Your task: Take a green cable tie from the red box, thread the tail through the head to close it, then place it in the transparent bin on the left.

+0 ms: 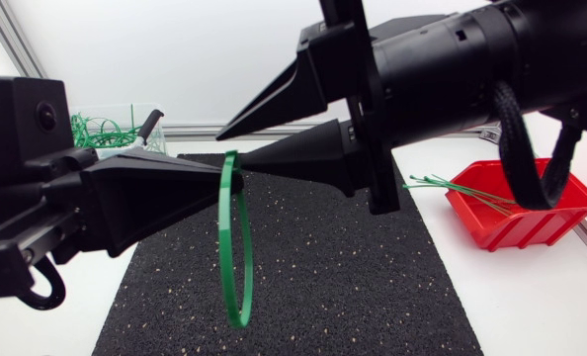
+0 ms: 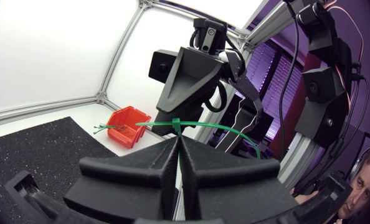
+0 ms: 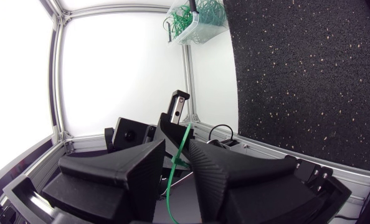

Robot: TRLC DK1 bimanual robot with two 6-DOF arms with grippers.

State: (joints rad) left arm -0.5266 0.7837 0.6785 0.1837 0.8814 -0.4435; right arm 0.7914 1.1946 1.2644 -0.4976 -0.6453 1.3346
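A green cable tie (image 1: 236,267) hangs as a closed loop above the black mat. My left gripper (image 1: 229,181) is shut on the loop's top, at the tie's head (image 2: 175,123). My right gripper (image 1: 231,153) comes in from the upper right and is open, its lower finger (image 1: 293,158) against the head and its upper finger above it. In the right wrist view the tie (image 3: 175,165) runs through the gap between that gripper's (image 3: 177,146) fingers. The red box (image 1: 516,222) with more green ties (image 1: 452,186) sits at the right. The transparent bin (image 1: 153,141) stands at the back left.
The black speckled mat (image 1: 323,277) covers the table's middle, below both raised grippers. The bin (image 3: 200,34) holds several green ties. The red box (image 2: 126,121) lies beyond the mat's corner in the left wrist view. White table surrounds the mat.
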